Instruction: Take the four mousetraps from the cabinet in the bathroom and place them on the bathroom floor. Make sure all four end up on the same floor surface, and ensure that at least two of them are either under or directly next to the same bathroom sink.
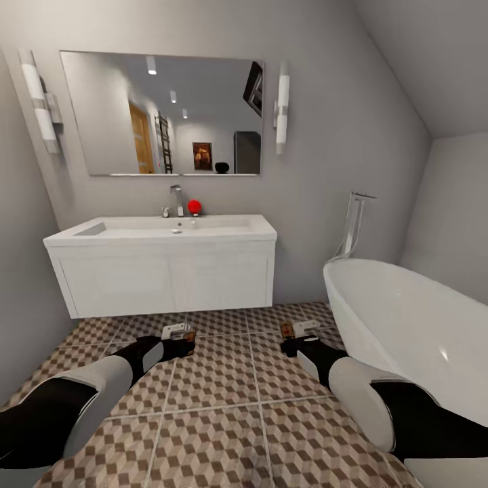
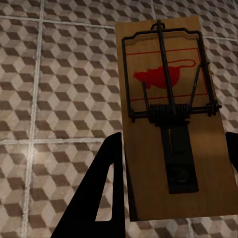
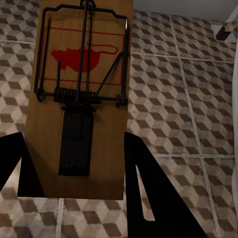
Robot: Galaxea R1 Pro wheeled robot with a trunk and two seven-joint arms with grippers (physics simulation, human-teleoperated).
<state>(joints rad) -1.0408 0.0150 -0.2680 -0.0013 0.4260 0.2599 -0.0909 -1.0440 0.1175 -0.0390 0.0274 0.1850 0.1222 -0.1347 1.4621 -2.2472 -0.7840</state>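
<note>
Left gripper (image 2: 171,183): I see it clamped on a mousetrap (image 2: 171,114), centre-right of the wrist frame.
Right gripper (image 3: 74,168): grasping a second trap (image 3: 82,94), upper left.
Bathroom floor (image 1: 217,407): tiled, beneath both arms.
Sink (image 1: 169,230): ahead, centre-left.

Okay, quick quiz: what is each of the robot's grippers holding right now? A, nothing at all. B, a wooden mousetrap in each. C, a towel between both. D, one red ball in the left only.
B: the left gripper grips a flat wooden mousetrap with a red mouse print, and the right gripper grips another wooden mousetrap, above the cube-patterned tile floor.
</note>
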